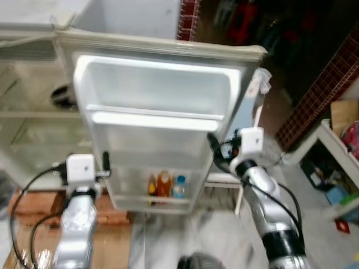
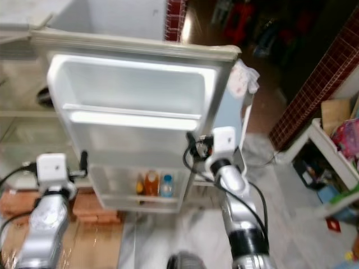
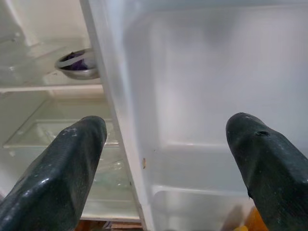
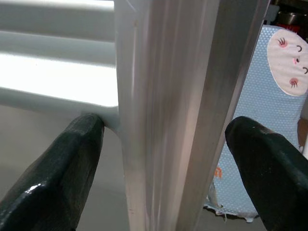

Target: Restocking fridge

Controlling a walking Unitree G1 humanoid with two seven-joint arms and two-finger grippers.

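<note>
Here the right gripper (image 4: pixel 163 139) apparently straddles the fridge door (image 1: pixel 157 112) edge, fingers parted

Open fridge door (image 1: pixel 162 112) blocks the front; upper door shelves (image 1: pixel 157 89) seemingly free

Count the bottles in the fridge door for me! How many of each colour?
Yellow-capped dark bottle: 1
Orange bottle: 1
Blue bottle: 1
Total: 3, side by side on the bottom shelf of the open fridge door.
</note>
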